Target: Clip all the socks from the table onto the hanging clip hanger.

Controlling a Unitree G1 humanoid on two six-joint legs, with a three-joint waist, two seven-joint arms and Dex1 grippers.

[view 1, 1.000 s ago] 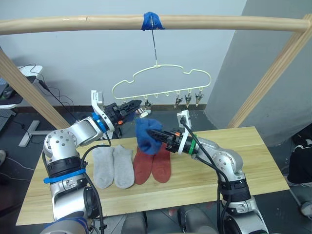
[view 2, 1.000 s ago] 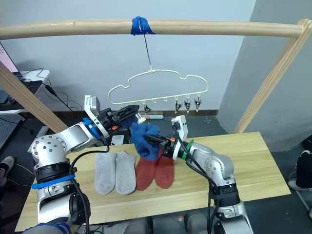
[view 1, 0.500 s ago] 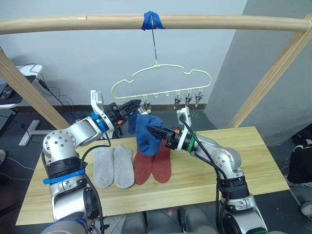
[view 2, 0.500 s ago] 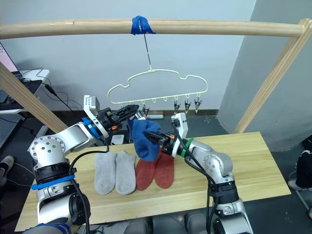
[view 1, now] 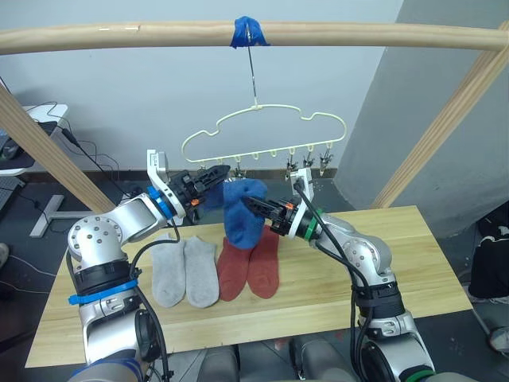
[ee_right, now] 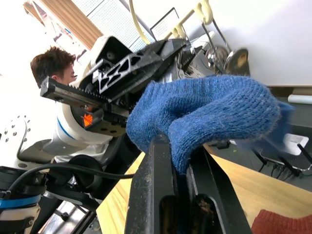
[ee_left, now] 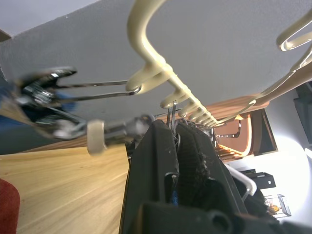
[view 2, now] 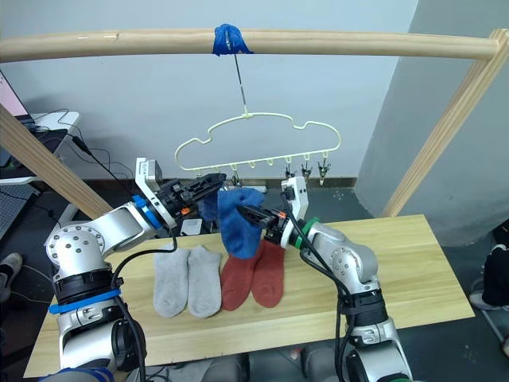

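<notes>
The pale-yellow clip hanger hangs from the pole above the table. My left gripper is raised to the hanger's left end and is shut on one of its metal clips. My right gripper is shut on a blue sock, held in the air just right of the left gripper and under the clip row. A darker blue sock shows just behind it; what holds that one is hidden. Two light grey socks and two rust red socks lie flat side by side on the table.
A round wooden pole spans the top, with blue tape holding the hanger hook, and slanted posts at both sides. Three free clips hang at the hanger's right end. A person's head appears behind the left arm.
My right gripper has carried the blue sock a little forward, close under the clip row beside the left gripper. The left gripper has barely moved.
</notes>
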